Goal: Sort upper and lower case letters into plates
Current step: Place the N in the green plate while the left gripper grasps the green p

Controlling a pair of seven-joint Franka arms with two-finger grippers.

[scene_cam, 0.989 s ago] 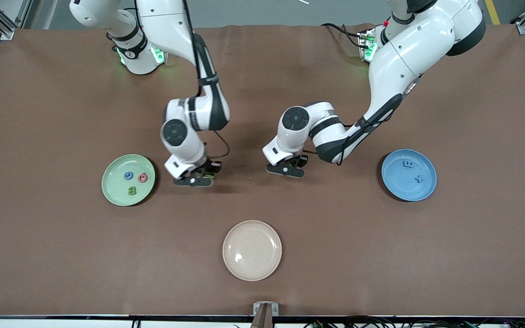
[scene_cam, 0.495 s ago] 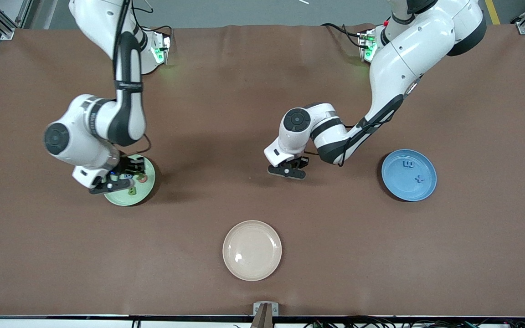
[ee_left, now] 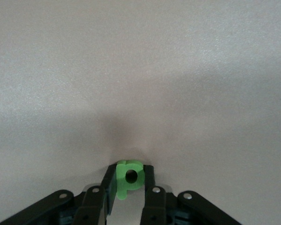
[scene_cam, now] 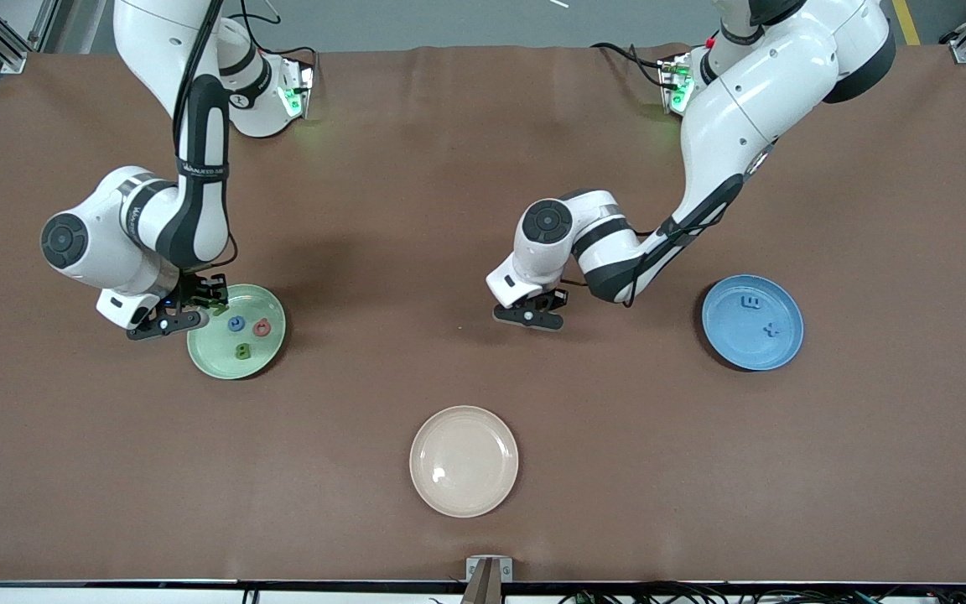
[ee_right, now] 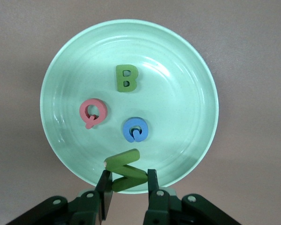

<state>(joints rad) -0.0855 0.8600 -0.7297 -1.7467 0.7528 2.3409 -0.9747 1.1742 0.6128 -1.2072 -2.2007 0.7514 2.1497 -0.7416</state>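
Observation:
My right gripper (scene_cam: pixel 215 308) is over the rim of the pale mint green plate (scene_cam: pixel 269 352), toward the right arm's end of the table. It is shut on a dark green Z-shaped letter (ee_right: pixel 126 169). In that plate lie a green B (ee_right: pixel 126 78), a pink Q (ee_right: pixel 93 113) and a blue round letter (ee_right: pixel 135 129). My left gripper (ee_left: pixel 130 171) is low at the bare table's middle, shut on a bright green p-shaped letter (ee_left: pixel 123 185). The blue plate (scene_cam: pixel 789 344) toward the left arm's end holds a blue E-like letter (scene_cam: pixel 751 302) and a blue cross (scene_cam: pixel 772 330).
A cream-beige plate (scene_cam: pixel 464 460) with nothing in it lies nearer to the front camera than both gripper positions, midway along the table. Brown cloth covers the whole tabletop (scene_cam: pixel 701 470).
My right arm swung from the table's middle to the green plate, carrying the Z-shaped letter. My left gripper stayed in place and its fingers closed on the bright green letter.

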